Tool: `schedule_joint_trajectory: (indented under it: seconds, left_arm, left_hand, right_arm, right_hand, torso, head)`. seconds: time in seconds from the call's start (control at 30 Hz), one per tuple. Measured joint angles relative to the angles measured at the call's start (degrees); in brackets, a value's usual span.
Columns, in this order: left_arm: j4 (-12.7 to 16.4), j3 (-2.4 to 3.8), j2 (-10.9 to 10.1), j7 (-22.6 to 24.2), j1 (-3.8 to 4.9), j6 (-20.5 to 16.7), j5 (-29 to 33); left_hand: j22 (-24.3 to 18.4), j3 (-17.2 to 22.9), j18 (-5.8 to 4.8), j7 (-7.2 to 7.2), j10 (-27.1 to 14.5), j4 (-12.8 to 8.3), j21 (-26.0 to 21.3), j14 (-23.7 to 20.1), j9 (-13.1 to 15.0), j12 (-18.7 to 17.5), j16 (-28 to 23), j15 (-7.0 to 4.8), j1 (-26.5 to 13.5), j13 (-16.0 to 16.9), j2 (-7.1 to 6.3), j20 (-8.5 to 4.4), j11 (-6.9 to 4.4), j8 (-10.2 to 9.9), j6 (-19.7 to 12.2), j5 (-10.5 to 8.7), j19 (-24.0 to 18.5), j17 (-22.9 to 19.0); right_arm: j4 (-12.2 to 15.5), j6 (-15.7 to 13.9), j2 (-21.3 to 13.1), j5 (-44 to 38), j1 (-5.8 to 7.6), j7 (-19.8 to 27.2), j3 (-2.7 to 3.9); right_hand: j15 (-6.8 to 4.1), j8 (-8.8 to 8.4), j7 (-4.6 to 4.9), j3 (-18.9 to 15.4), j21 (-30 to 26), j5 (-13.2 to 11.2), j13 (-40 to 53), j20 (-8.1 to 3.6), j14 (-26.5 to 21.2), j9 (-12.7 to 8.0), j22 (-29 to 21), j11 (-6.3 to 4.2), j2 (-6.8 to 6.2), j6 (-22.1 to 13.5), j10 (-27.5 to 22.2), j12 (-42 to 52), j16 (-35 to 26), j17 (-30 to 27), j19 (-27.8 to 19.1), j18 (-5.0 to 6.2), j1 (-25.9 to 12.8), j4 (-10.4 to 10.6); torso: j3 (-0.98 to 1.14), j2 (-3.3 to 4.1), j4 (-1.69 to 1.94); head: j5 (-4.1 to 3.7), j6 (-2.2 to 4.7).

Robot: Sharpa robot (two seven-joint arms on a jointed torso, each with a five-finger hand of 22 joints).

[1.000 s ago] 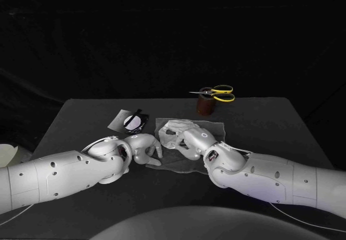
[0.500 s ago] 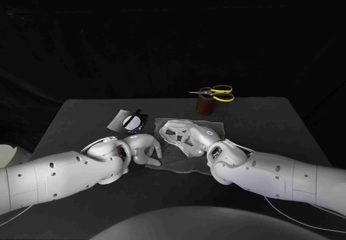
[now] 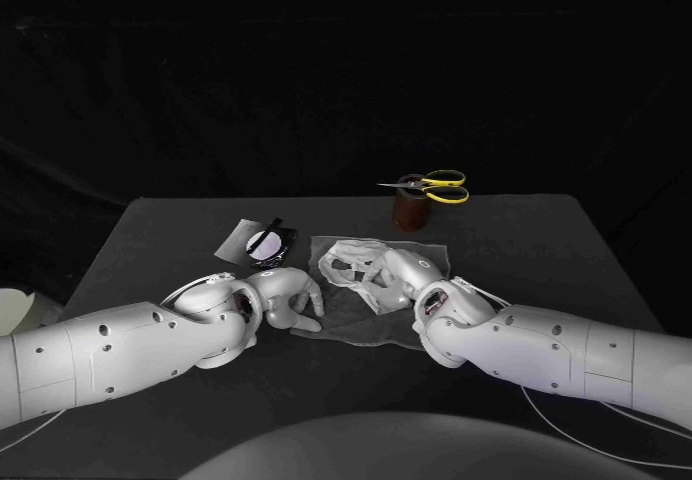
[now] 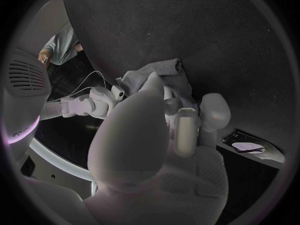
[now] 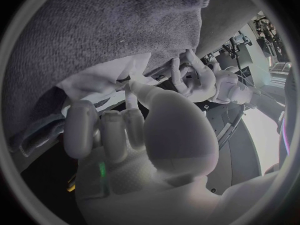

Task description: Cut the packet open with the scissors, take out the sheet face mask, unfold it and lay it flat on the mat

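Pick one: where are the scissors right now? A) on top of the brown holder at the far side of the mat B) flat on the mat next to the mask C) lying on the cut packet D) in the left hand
A: the head view shows the scissors resting across the top of the brown holder, just beyond the far edge of the mat.

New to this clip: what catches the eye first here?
The crumpled white sheet face mask at mid-table, gripped by the silver right hand over the grey cloth mat. Behind it, yellow-handled scissors sit atop a brown holder; the opened dark packet lies left of the mat.
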Motion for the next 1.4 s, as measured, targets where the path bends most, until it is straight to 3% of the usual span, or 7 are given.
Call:
schedule_joint_trajectory:
  seconds: [0.47, 0.8, 0.9, 1.0, 1.07, 1.2, 1.4]
  left_arm:
    - [-0.10, 0.01, -0.09, 0.07, 0.02, 0.19, 0.50]
    - [-0.12, 0.01, -0.13, 0.10, 0.05, 0.36, 0.86]
    - [-0.13, 0.01, -0.15, 0.10, 0.05, 0.37, 1.02]
    - [-0.13, 0.00, -0.18, 0.13, 0.05, 0.37, 1.12]
    - [-0.13, 0.00, -0.21, 0.14, 0.05, 0.37, 1.16]
    - [-0.12, -0.01, -0.26, 0.18, 0.05, 0.37, 1.26]
    - [-0.13, -0.02, -0.32, 0.22, 0.04, 0.37, 1.46]
  left_hand:
    - [0.00, 0.33, 0.00, -0.03, 0.22, -0.01, 0.00, 0.00, 0.04, 0.24, 0.16, 0.00, 0.14, 0.54, 0.14, 0.00, -0.22, 0.14, 0.00, 0.00, 0.00, 0.00]
    - [-0.01, 0.33, 0.00, -0.08, 0.21, -0.01, -0.01, 0.00, -0.06, 0.50, 0.15, 0.00, 0.33, 0.59, 0.33, 0.00, -0.21, 0.14, 0.08, 0.00, 0.00, 0.00]
    - [-0.02, 0.32, 0.00, -0.12, 0.21, -0.01, -0.01, 0.00, -0.07, 0.50, 0.15, 0.00, 0.33, 0.59, 0.33, 0.00, -0.21, 0.14, 0.12, 0.00, 0.00, 0.00]
    - [-0.02, 0.32, 0.00, -0.12, 0.21, -0.01, -0.01, 0.00, -0.07, 0.50, 0.15, 0.00, 0.33, 0.59, 0.33, 0.00, -0.21, 0.14, 0.12, 0.00, 0.00, 0.00]
    - [-0.02, 0.32, 0.00, -0.13, 0.21, -0.01, -0.01, 0.00, -0.08, 0.50, 0.15, 0.00, 0.33, 0.59, 0.33, 0.00, -0.21, 0.14, 0.13, 0.00, 0.00, 0.00]
    - [-0.03, 0.49, 0.00, -0.14, 0.21, -0.18, -0.01, 0.00, -0.09, 0.49, 0.14, 0.00, 0.33, 0.59, 0.33, 0.00, -0.21, 0.14, 0.14, 0.00, 0.00, 0.00]
    - [-0.04, 0.49, 0.00, -0.21, 0.21, -0.18, -0.02, 0.00, -0.13, 0.49, 0.14, 0.00, 0.33, 0.59, 0.33, 0.00, -0.21, 0.14, 0.21, 0.00, 0.00, 0.00]
  right_arm:
    - [-0.88, 0.22, -0.09, 12.49, 0.71, 2.14, 0.15]
    - [-2.58, 1.10, 0.78, 14.82, 1.18, 0.83, 0.15]
    - [-2.66, 1.12, 0.80, 14.82, 1.26, 0.50, 0.15]
    - [-2.44, 1.09, 0.63, 14.71, 1.29, 0.64, 0.15]
    - [-2.20, 1.08, 0.41, 14.62, 1.29, 1.11, 0.15]
    - [-1.45, 1.01, -0.28, 14.30, 1.31, 3.05, 0.12]
    - [0.08, 0.12, -1.57, 13.30, 1.28, 7.10, 0.06]
  right_hand:
    - [0.00, 0.00, -0.06, 0.56, -0.90, 0.17, -0.03, -0.21, 0.00, 0.00, 0.01, 0.00, 0.44, -0.08, 0.00, -0.50, -0.30, 0.00, -0.63, -0.04, -0.46, -0.25]
    - [0.00, 0.00, -0.10, 0.79, -1.50, 0.14, 0.01, -0.21, 0.00, 0.00, 0.04, 0.00, 0.43, -0.18, 0.00, -1.44, -0.32, 0.04, -0.87, -0.04, -0.46, -0.49]
    - [0.03, 0.49, 0.98, 0.84, -4.15, 0.17, 0.01, 0.15, 0.03, 1.30, 0.03, 0.06, -0.74, -2.73, 0.06, -4.74, -2.08, 0.04, -2.81, 0.52, -2.04, -1.04]
    - [0.89, -2.60, 3.19, -2.22, -7.90, 1.79, 0.02, 1.36, 0.89, 0.10, -0.55, 0.27, -3.35, -7.66, 0.19, -9.98, -4.95, 0.04, -5.32, 1.41, -5.13, -0.73]
    - [1.37, -4.26, 4.42, -4.29, -11.45, 2.16, 0.02, 2.26, 1.34, -0.66, -2.74, 1.92, -5.39, -10.56, -0.03, -14.31, -7.58, 0.04, -7.74, 2.30, -6.10, -0.73]
    - [1.47, -5.04, 5.02, -6.21, -13.97, 2.16, 0.01, 2.96, 1.43, -1.02, -4.34, 2.79, -6.85, -12.07, -0.72, -16.19, -8.86, 0.04, -9.13, 2.74, -6.02, -1.11]
    - [1.48, -5.04, 5.05, -6.95, -13.97, 2.16, -0.02, 2.96, 1.42, -1.02, -4.32, 2.79, -7.20, -12.10, -0.72, -16.15, -8.91, 0.00, -9.13, 2.74, -5.96, -1.37]
  torso:
    - [0.03, -0.01, -0.09]
    - [0.03, -0.02, -0.03]
    - [-0.01, -0.02, -0.03]
    - [-0.02, -0.01, -0.02]
    - [-0.02, -0.01, -0.01]
    - [-0.01, -0.01, -0.01]
    - [0.02, -0.01, -0.03]
  head:
    - [-0.07, 0.00]
    - [-0.35, 0.00]
    - [-0.35, 0.00]
    - [-0.27, 0.00]
    - [-0.20, 0.00]
    - [-0.10, 0.00]
    - [-0.04, 0.00]
